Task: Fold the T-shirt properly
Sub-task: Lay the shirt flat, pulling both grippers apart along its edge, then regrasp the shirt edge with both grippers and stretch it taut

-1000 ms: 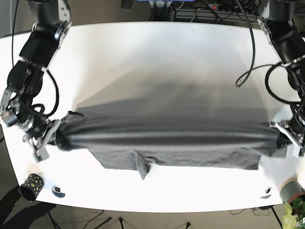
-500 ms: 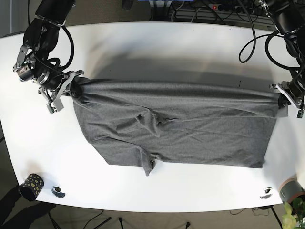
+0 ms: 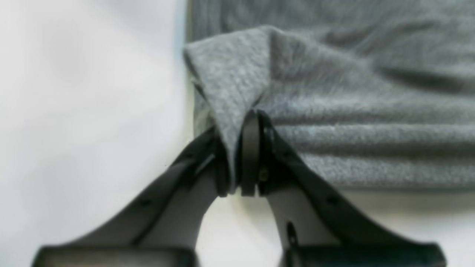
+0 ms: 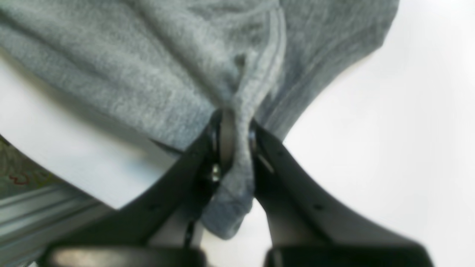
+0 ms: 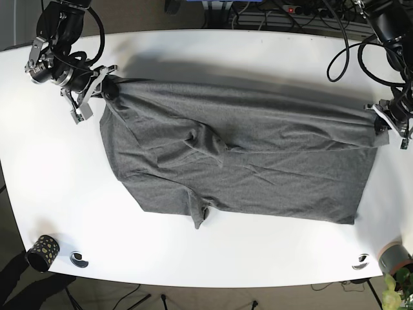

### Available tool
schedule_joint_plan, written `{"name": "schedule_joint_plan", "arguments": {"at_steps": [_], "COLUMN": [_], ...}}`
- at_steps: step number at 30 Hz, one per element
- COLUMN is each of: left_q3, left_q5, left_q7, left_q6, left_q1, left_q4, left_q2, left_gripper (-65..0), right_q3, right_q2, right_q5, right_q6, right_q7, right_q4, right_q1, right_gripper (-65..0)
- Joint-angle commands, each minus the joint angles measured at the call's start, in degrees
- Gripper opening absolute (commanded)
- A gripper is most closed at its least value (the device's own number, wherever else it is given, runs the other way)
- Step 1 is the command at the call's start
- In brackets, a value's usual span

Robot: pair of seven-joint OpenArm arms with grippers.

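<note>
The grey T-shirt [image 5: 239, 155] lies spread across the white table [image 5: 258, 58], with wrinkles near its middle. My right gripper [image 5: 105, 88], at the left of the base view, is shut on the shirt's far left corner. In the right wrist view its jaws [image 4: 233, 144] pinch a bunched fold of grey cloth [image 4: 185, 66]. My left gripper [image 5: 382, 124], at the right of the base view, is shut on the shirt's far right corner. In the left wrist view its jaws [image 3: 237, 163] clamp a folded edge of the shirt [image 3: 352, 111].
A dark speckled cup [image 5: 42, 251] stands at the table's front left corner. A grey pot with a plant [image 5: 395, 258] sits at the front right. Two small round marks [image 5: 79, 259] [image 5: 361, 261] lie near the front edge. Cables and a power strip [image 5: 303, 11] run behind the table.
Both grippers have carried the shirt's held edge from around the middle of the table to its far side. The shirt went from hanging stretched between the grippers to lying spread out.
</note>
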Motion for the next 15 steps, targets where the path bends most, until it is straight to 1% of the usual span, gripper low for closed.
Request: {"name": "schedule_joint_plan", "arguments": {"at_steps": [1, 5, 6, 8, 10, 12, 14, 15], "left_q3": [-0.4, -0.4, -0.4, -0.4, -0.5, -2.1, -5.7, -6.9], "left_q5": [-0.3, -0.4, -0.4, -0.4, -0.8, -1.0, -4.0, -5.8], "left_q7": [-1.0, -1.0, -1.0, -1.0, -0.9, -0.5, 0.9, 1.8], "left_q6": [0.2, 0.2, 0.2, 0.3, 0.3, 0.2, -0.1, -0.7], "left_q1": [-0.9, -0.9, -0.9, -1.0, -2.0, -3.4, -4.1, -4.2], "left_q4": [-0.5, -2.3, -2.8, -3.5, -3.8, -3.2, -2.0, -1.8], "left_q2": [-2.1, -2.3, -2.4, -2.5, -2.6, -2.6, -2.6, -2.6], "left_gripper": [-56.0, -45.0, -40.7, -32.4, -25.8, -23.2, -22.5, -22.4], "right_q3": [0.4, 0.4, 0.4, 0.4, 0.5, 1.6, 3.2, 3.5], "right_q2": [0.9, 0.9, 0.9, 0.9, 0.9, 0.9, 0.9, 0.9], "right_q5": [0.5, 0.5, 0.5, 0.6, 2.1, 4.4, 7.4, 8.4], "right_q6": [-0.05, -0.05, -0.05, -0.05, -0.05, -0.05, -0.05, -0.05], "right_q7": [0.5, 0.5, 0.5, 0.9, 1.8, 2.5, 2.6, 2.6], "right_q4": [1.3, 1.3, 1.3, 1.3, 1.2, 1.2, 1.2, 1.2], "right_q1": [-0.3, -1.1, -1.5, -1.9, -2.6, -3.3, -3.6, -3.6], "right_gripper": [-65.0, -65.0, -63.9, -56.9, -48.5, -41.2, -34.4, -32.8]}}
